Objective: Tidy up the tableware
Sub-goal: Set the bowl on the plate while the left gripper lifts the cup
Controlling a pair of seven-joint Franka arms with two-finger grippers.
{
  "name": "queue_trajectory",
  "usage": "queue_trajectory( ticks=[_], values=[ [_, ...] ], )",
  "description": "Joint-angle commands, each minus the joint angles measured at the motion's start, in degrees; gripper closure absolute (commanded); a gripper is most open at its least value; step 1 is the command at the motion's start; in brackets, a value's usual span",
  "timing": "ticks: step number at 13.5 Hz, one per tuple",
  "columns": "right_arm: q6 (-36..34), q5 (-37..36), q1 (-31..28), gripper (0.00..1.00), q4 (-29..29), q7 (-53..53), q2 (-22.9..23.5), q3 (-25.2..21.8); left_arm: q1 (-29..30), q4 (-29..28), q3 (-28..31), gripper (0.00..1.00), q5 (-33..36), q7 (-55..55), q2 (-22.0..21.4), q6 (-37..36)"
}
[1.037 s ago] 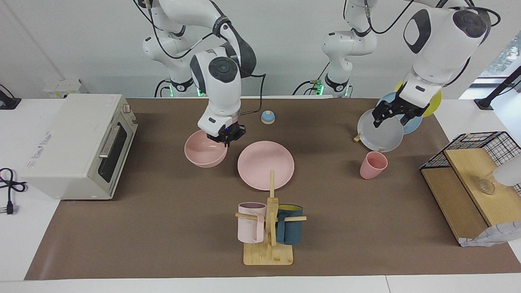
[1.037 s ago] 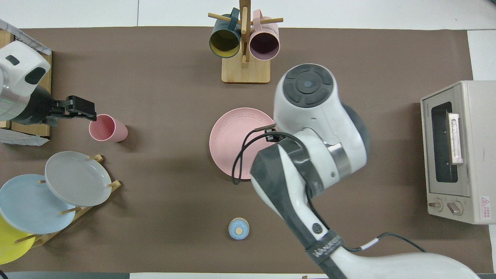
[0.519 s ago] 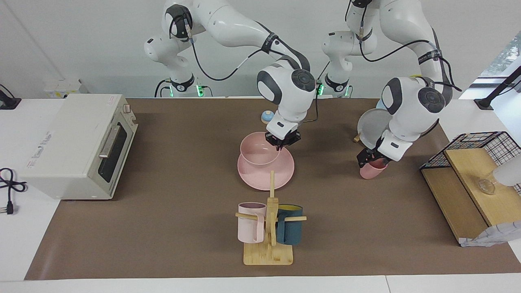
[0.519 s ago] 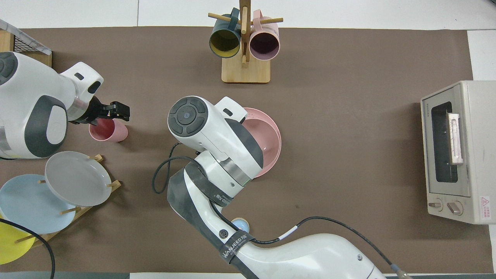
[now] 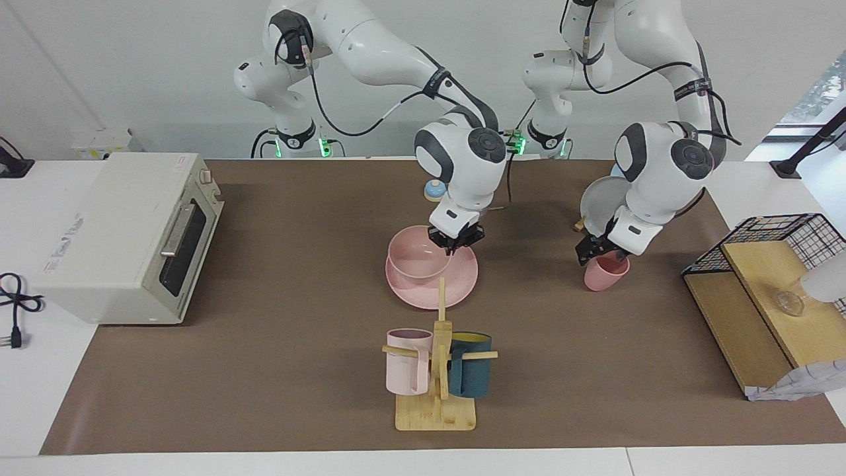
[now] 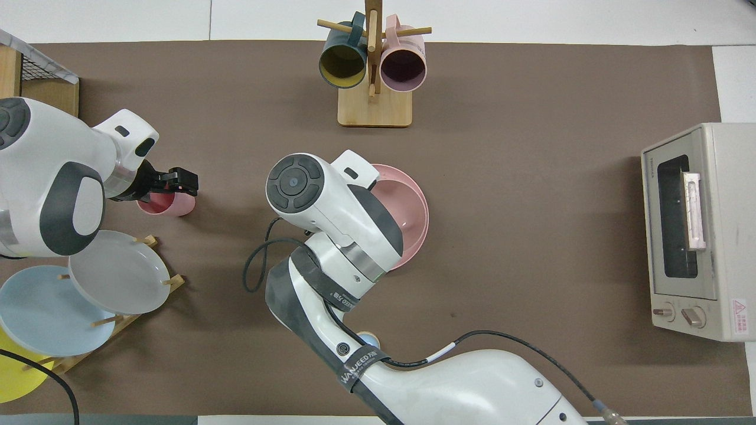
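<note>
Pink bowl (image 5: 419,254) is sitting on the matching pink plate (image 5: 456,285) mid-counter, shoved toward the plate's right-arm edge. The right gripper (image 5: 455,241) has its fingers (image 5: 450,246) pressed together on the bowl's rim, on the side toward the left arm's end, so it's pinching the rim. From overhead the right arm's wrist covers that gripper, and you only see the bowl (image 6: 401,209) and plate (image 6: 413,257) peeking out from under it.

Over at the left arm's end, the left gripper (image 5: 593,254) is right down at the pink cup (image 5: 605,272). Its fingers (image 6: 183,175) are spread wide, astride the mouth of the cup (image 6: 168,203), with the rim just under the fingertips. Can't tell whether they touch it. The cup stands upright on the brown counter (image 5: 264,370), well apart from the plate.

Other stuff near those left fingers: a wooden rack with a grey plate (image 6: 118,271), a blue plate (image 6: 41,321) and a yellow plate (image 6: 15,372), closer to the robots than the cup. A mug tree (image 5: 437,396) with a pale pink mug (image 5: 406,362) and a teal mug (image 5: 470,365) is farther from the robots than the pink plate. A toaster oven (image 5: 129,235) sits at the right arm's end.
</note>
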Motion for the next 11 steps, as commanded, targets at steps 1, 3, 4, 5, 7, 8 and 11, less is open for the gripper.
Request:
queue_trajectory(
  ticks=[1, 3, 4, 5, 7, 8, 11],
  values=[
    [1.08, -0.75, 0.61, 1.0, -0.53, 2.35, -0.65, 0.6, -0.4, -4.77, 0.26, 0.15, -0.82, 0.59, -2.0, 5.03],
    [2.31, -0.66, 0.8, 1.0, -1.14, 2.44, -0.65, 0.51, -0.49, -4.61, 0.17, 0.51, -0.82, 0.59, -1.91, 4.78],
    [3.45, -0.57, 0.8, 1.0, -1.67, 2.44, -0.65, 0.6, -0.49, -4.6, 0.26, 0.87, -0.82, 0.68, -2.0, 4.69],
    [3.63, -0.48, 0.97, 1.0, -1.93, 2.44, -0.65, 0.6, -0.49, -4.6, 0.26, 1.0, -0.82, 1.2, -2.0, 4.69],
    [3.81, -0.48, 0.88, 1.0, -2.2, 2.44, -0.65, 0.6, -0.49, -4.6, 0.34, 1.0, -0.82, 1.38, -1.91, 4.87],
    [5.03, -0.31, 0.88, 1.0, -2.81, 2.44, -0.65, 0.6, -0.49, -4.52, 0.34, 1.0, -0.82, 1.47, -1.91, 4.87],
    [5.4, -0.05, 0.88, 0.57, -2.47, 2.53, -0.91, 0.68, -0.4, -3.73, 0.34, 1.0, -0.82, 1.47, -1.65, 4.43]
  ],
)
